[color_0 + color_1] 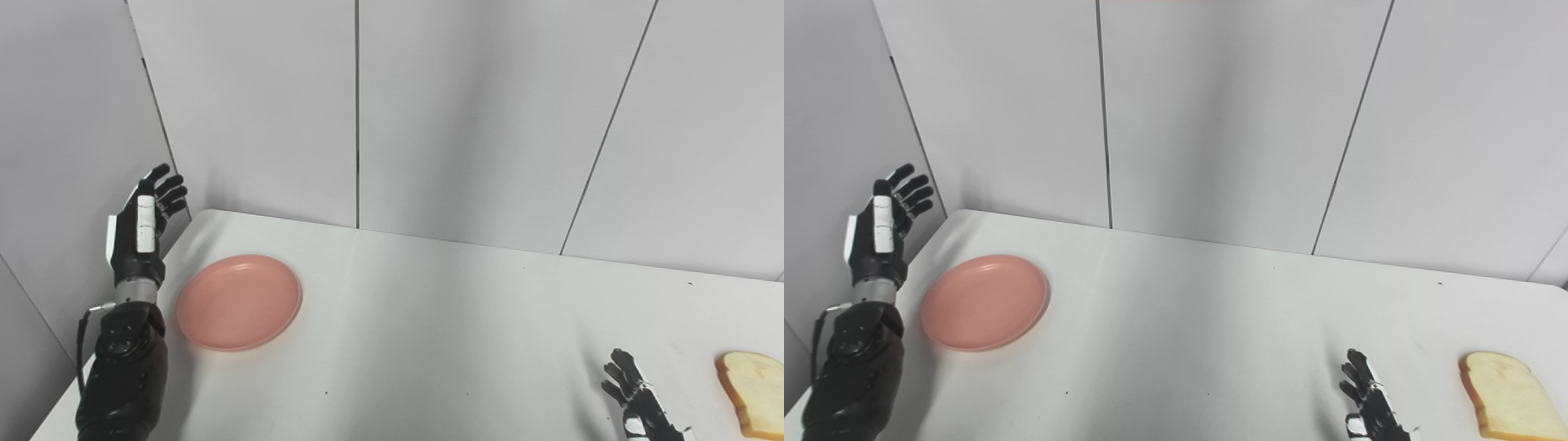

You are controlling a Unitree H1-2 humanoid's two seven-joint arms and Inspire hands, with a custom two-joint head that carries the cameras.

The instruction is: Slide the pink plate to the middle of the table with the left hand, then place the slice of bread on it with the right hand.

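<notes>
A white table (pixel 441 331) fills the lower half of the frame, its far edge running from the left of centre down to the right edge. Its far left corner is rounded, and the left edge slants down to the bottom left. A few small dark specks dot the top, one near the bottom centre and one at the far right. Behind it, grey wall panels (pixel 478 116) fill the upper half, split by thin dark seams: one upright at centre, one slanting at the right, one slanting at the upper left. A further panel (pixel 55 153) closes off the left side.
</notes>
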